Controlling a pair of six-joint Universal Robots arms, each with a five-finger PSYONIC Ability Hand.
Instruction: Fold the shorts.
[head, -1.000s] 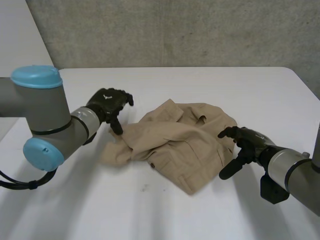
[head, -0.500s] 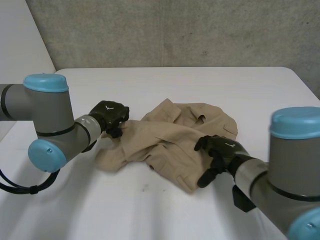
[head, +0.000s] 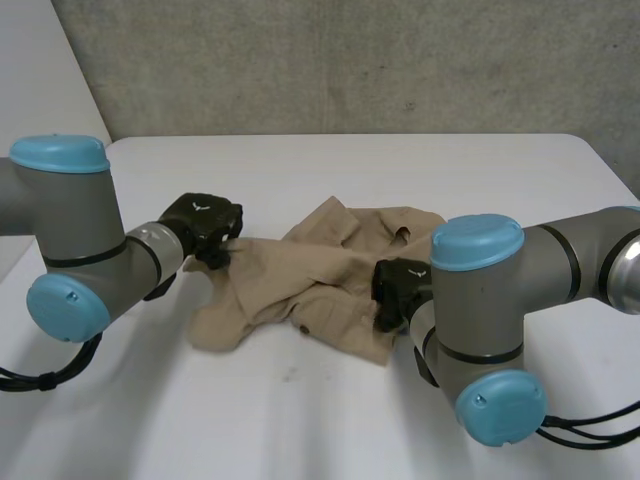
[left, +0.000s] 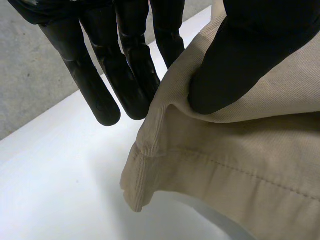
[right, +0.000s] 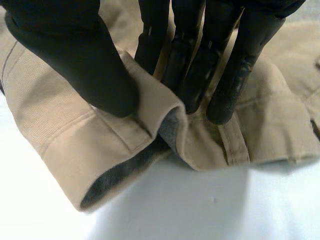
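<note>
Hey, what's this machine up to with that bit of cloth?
A two-armed robot is working on a crumpled pair of tan fabric shorts on a white table. Its left hand pinches the shorts' edge on its own side between thumb and fingers, and its right hand pinches a hemmed edge on the opposite side. The shorts lie rumpled, not yet folded.

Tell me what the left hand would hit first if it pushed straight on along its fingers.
Probably the bare table. The left hand pinches the shorts at an edge, and its fingertips point at white tabletop just beside that edge. How close they are is unclear.
</note>
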